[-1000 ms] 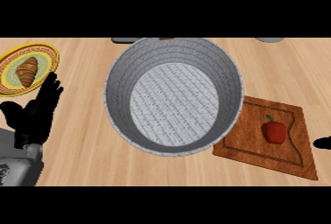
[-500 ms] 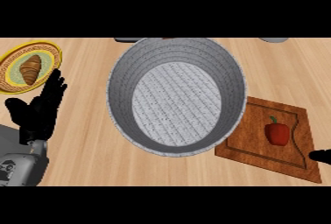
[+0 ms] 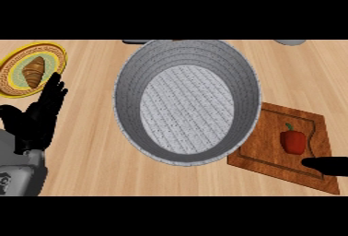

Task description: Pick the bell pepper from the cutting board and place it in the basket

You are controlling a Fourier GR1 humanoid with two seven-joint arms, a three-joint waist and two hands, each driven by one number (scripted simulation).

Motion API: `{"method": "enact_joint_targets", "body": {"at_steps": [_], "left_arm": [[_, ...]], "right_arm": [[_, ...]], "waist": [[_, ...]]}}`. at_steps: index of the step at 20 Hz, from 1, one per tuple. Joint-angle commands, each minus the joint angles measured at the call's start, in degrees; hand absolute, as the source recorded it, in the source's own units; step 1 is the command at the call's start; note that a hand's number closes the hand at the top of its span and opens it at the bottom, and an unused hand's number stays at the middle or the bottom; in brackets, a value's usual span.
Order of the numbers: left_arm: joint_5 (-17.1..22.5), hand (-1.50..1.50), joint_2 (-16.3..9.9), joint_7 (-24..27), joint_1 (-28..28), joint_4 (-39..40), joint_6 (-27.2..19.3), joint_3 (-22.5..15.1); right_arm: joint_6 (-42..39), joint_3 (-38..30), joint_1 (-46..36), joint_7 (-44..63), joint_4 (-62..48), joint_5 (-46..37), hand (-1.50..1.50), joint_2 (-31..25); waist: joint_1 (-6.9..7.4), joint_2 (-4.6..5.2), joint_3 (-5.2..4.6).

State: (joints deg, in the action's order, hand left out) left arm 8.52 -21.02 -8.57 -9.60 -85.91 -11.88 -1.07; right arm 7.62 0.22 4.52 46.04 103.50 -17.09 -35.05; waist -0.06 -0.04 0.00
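A red bell pepper (image 3: 293, 140) with a green stem lies on the wooden cutting board (image 3: 272, 159) at the right. The large grey woven basket (image 3: 187, 62) stands in the middle, overlapping the board's left edge. Of my right hand (image 3: 327, 165), only black fingers show at the right edge, lying over the board just below the pepper and apart from it. My left hand (image 3: 37, 115) rests open at the left, fingers up, holding nothing.
A yellow-rimmed plate (image 3: 10, 60) with a croissant (image 3: 34, 71) sits at the far left, just above my left hand. Parts of dark and grey objects poke in along the counter's far edge.
The whole scene has shifted rightward in the view. My right hand reaches further in over the board's lower right part. The left hand keeps its open pose.
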Motion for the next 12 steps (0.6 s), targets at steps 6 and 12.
{"method": "enact_joint_targets", "body": {"at_steps": [6,12], "left_arm": [[-1.0,0.00,1.3,-0.2,1.1,-0.4,3.8,3.7],[-4.1,0.00,3.6,2.8,0.0,3.3,4.5,4.3]], "right_arm": [[2.5,0.4,1.3,-7.3,-4.4,-10.7,-1.50,8.4],[4.3,-0.9,1.5,-14.0,-7.5,-12.8,-1.50,13.3]], "waist": [[0.04,0.00,0.00],[-0.04,0.03,0.00]]}}
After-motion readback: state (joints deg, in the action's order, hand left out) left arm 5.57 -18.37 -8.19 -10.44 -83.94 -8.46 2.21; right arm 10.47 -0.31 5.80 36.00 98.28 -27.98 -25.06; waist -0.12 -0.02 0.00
